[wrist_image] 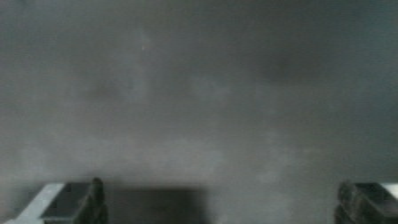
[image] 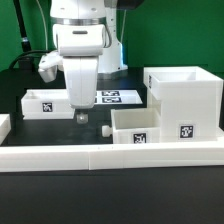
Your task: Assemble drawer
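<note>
The drawer's large white housing [image: 186, 92] stands at the exterior view's right, open side up, with a square tag low on its front. One small tray [image: 43, 104] lies at the left with a tag on its wall. The second tray [image: 136, 128] sticks out of the housing's left side, its knob [image: 104, 130] pointing left. My gripper [image: 82, 116] hangs just above the table between the two trays, close to the left tray's right end. In the wrist view my gripper [wrist_image: 222, 205] is open and empty, its fingers [wrist_image: 71, 200] wide apart over blurred dark table.
A long low white border wall [image: 110, 156] runs across the front. The marker board [image: 118, 97] lies flat behind my gripper. A short white piece [image: 4, 124] shows at the left edge.
</note>
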Robot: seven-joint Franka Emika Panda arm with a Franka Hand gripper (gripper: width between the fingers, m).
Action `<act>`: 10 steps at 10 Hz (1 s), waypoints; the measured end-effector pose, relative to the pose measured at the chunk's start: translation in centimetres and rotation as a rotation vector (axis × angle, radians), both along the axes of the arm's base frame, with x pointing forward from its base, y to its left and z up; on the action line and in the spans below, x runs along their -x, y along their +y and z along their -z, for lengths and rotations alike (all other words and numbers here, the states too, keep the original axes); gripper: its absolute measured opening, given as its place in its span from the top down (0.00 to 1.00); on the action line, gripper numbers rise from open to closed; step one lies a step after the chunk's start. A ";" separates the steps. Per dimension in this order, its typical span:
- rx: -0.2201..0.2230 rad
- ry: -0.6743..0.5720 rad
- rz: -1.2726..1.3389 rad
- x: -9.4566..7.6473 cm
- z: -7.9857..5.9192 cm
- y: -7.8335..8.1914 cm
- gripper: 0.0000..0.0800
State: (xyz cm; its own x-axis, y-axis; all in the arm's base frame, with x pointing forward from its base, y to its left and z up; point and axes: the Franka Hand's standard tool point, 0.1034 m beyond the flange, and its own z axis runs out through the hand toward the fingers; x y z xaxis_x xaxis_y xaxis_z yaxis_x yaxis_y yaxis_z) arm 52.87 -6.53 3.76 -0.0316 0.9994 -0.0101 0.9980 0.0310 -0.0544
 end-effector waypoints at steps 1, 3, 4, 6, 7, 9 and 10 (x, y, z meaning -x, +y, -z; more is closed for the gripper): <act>-0.013 -0.001 -0.025 0.1 0.8 -0.1 0.19; -0.078 -0.005 -0.008 -0.2 1.2 -0.6 0.19; -0.118 0.000 -0.019 -0.2 1.5 -0.6 0.19; -0.169 0.016 -0.020 -0.6 2.1 0.1 0.19; -0.176 0.020 -0.025 -0.7 2.1 0.9 0.19; -0.179 0.037 0.001 -0.6 2.4 3.0 0.19; -0.176 0.043 0.037 -0.6 2.4 4.0 0.19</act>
